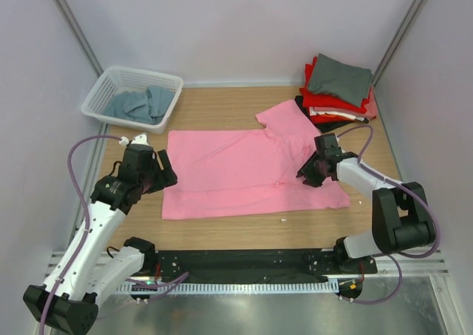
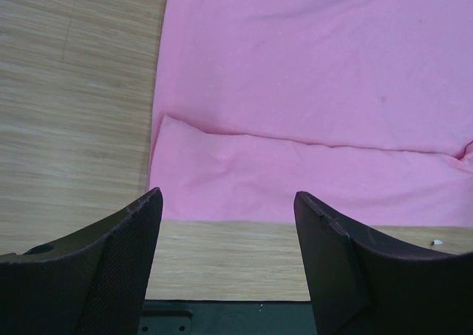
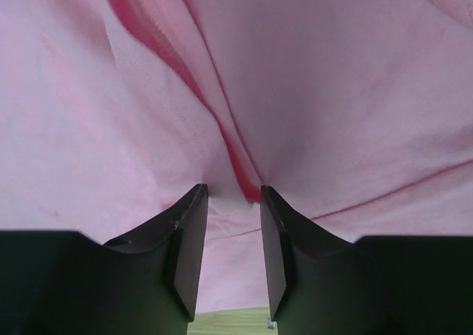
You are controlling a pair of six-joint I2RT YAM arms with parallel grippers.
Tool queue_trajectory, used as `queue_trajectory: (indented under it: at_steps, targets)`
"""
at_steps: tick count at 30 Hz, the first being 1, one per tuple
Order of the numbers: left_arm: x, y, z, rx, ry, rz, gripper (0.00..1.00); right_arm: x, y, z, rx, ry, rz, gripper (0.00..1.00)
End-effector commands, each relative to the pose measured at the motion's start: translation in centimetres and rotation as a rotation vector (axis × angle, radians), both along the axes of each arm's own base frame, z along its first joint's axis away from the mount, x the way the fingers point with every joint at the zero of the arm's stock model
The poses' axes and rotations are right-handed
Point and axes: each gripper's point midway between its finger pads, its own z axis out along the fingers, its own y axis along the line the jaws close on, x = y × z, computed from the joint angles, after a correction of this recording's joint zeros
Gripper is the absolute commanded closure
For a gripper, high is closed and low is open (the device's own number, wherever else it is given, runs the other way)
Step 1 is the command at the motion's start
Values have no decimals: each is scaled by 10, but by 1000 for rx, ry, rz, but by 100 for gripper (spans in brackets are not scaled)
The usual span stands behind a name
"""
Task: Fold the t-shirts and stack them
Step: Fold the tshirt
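A pink t-shirt (image 1: pixel 244 172) lies on the wooden table with its front side folded over, one sleeve pointing to the back right. My right gripper (image 1: pixel 307 174) is down on its right part, and in the right wrist view (image 3: pixel 233 189) its jaws have narrowed onto a raised fold of the pink cloth (image 3: pixel 295 69). My left gripper (image 1: pixel 166 171) hovers at the shirt's left edge. It is open and empty in the left wrist view (image 2: pixel 229 194), with the pink hem (image 2: pixel 310 91) just beyond its fingertips. Folded grey, red and black t-shirts (image 1: pixel 338 91) are stacked at the back right.
A white lattice basket (image 1: pixel 133 72) at the back left holds a crumpled grey-blue t-shirt (image 1: pixel 137 104). White walls close in the table on three sides. A black rail (image 1: pixel 244 261) runs along the near edge, and a small white speck (image 1: pixel 283 219) lies by the shirt's front hem.
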Motion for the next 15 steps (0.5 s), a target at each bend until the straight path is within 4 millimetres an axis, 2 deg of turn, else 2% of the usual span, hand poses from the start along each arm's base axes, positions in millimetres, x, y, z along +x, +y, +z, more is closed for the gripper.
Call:
queue_trajectory:
  at_steps: [1, 4, 7, 9, 11, 14, 15]
  targets:
    - [7, -1, 7, 0, -40, -16, 27, 26, 3, 16, -9, -88, -2, 60]
    - [7, 0, 8, 2, -45, -12, 27, 28, 4, 12, -9, -80, 2, 71]
    - [6, 1, 8, 1, -47, -9, 27, 30, 6, 11, -11, -73, 13, 88]
    - [7, 1, 9, 1, -50, -8, 27, 34, 10, 16, -10, -82, 21, 94]
    - [6, 1, 10, 0, -53, -5, 27, 37, 14, 19, -15, -86, 28, 97]
    - [6, 2, 11, 0, -61, -1, 27, 45, 32, 32, -11, -97, 75, 98]
    - [6, 2, 12, -1, -63, -1, 27, 50, 30, 32, -39, -104, 67, 99]
